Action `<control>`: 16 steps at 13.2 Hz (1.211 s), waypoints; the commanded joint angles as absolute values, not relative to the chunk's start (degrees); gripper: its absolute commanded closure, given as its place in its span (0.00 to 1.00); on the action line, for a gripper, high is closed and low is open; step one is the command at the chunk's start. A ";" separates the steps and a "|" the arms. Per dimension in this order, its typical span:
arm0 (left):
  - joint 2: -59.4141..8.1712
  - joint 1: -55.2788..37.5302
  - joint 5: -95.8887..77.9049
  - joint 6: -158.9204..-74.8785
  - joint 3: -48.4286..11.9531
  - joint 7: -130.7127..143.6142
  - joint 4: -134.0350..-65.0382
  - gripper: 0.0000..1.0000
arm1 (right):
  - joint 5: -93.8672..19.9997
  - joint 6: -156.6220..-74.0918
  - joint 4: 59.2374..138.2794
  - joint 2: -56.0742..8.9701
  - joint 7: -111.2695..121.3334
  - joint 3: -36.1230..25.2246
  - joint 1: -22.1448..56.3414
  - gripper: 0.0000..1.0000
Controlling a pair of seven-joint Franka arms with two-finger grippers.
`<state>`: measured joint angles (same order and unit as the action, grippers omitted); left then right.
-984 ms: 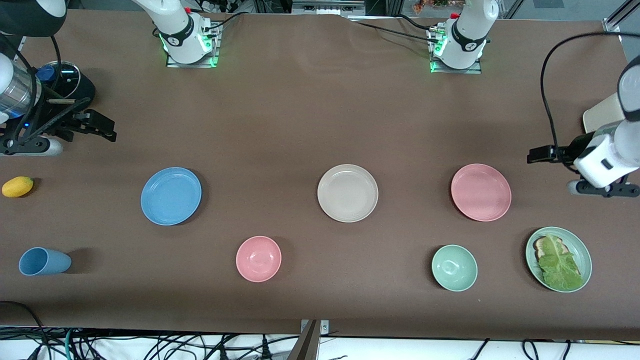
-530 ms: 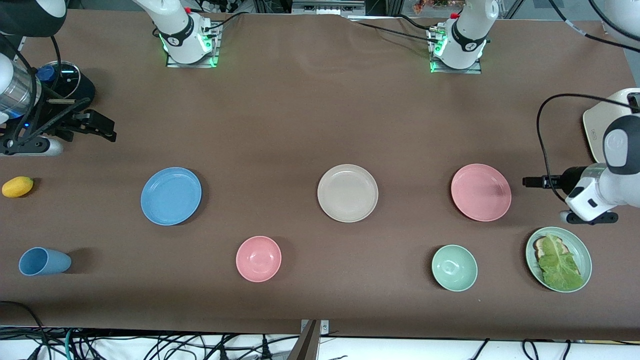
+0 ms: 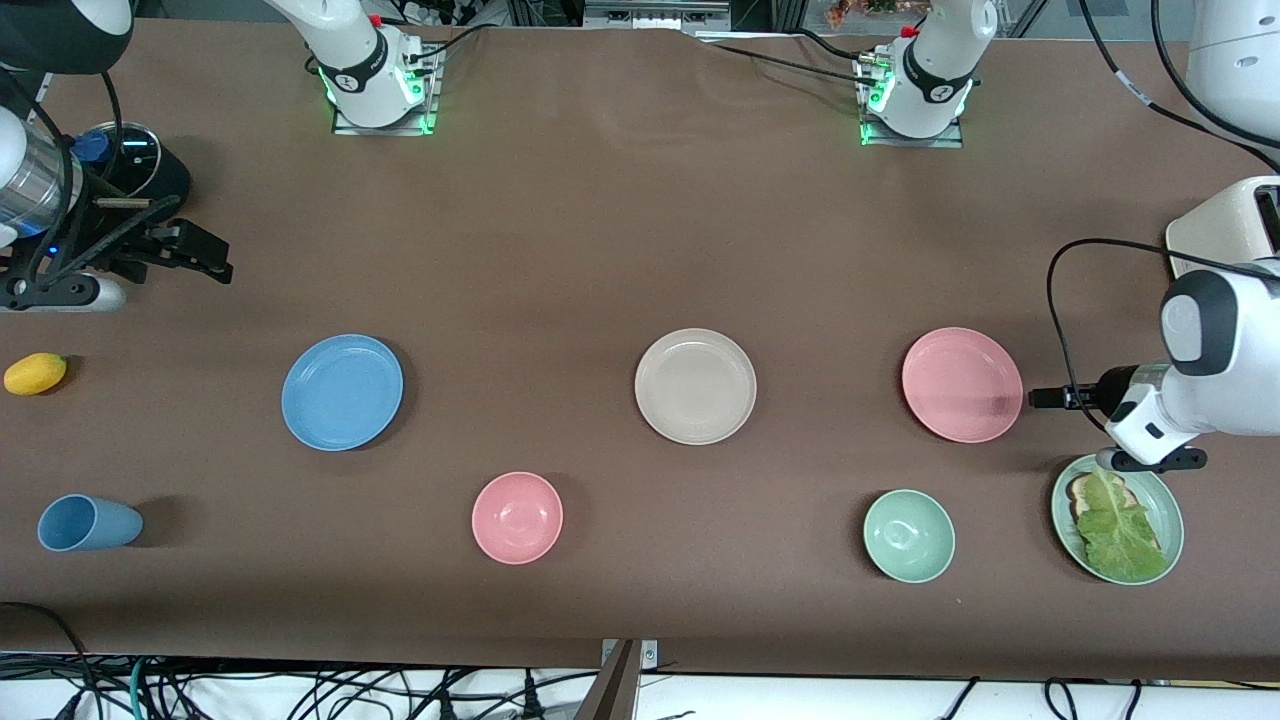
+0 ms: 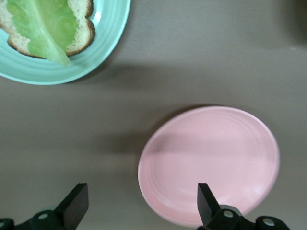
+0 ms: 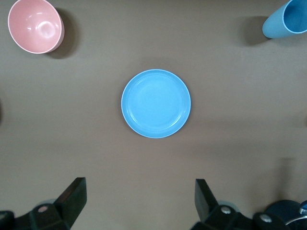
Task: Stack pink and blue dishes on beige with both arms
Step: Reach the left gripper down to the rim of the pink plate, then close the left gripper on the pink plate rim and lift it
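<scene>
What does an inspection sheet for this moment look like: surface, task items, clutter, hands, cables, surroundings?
Surface: brown table, flat, no spills seen.
Job's things: beige plate mid-table; blue plate toward the right arm's end; pink plate toward the left arm's end; all separate, nothing stacked.
Clutter: pink bowl, green bowl, blue cup on its side, lemon, green plate with bread and lettuce.
Hands: left hand open, over the table at the pink plate's edge; right hand open, waiting high.
Cables: black, on each arm and below the table's edge.
Surroundings: toaster at the left arm's end.
</scene>
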<state>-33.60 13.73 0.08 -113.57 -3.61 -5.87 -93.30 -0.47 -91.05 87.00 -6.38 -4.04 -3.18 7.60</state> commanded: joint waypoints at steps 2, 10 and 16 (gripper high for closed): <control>-32.08 14.68 1.49 -125.13 -3.95 -6.42 -103.60 0.00 | -0.44 -90.88 86.75 -6.24 -3.34 -3.08 7.29 0.00; -32.52 14.77 1.67 -129.73 -3.96 -5.45 -108.02 1.00 | -0.18 -91.58 86.40 -6.68 -3.78 -3.08 6.42 0.00; -31.21 14.06 1.67 -126.13 -4.48 -4.75 -107.05 1.00 | -0.09 -93.25 86.40 -7.03 -3.87 -2.99 5.45 0.00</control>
<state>-33.07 14.28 0.28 -127.80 -4.07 -5.89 -106.67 -0.47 -93.14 87.00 -6.91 -4.05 -3.44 6.00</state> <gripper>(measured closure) 0.930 0.000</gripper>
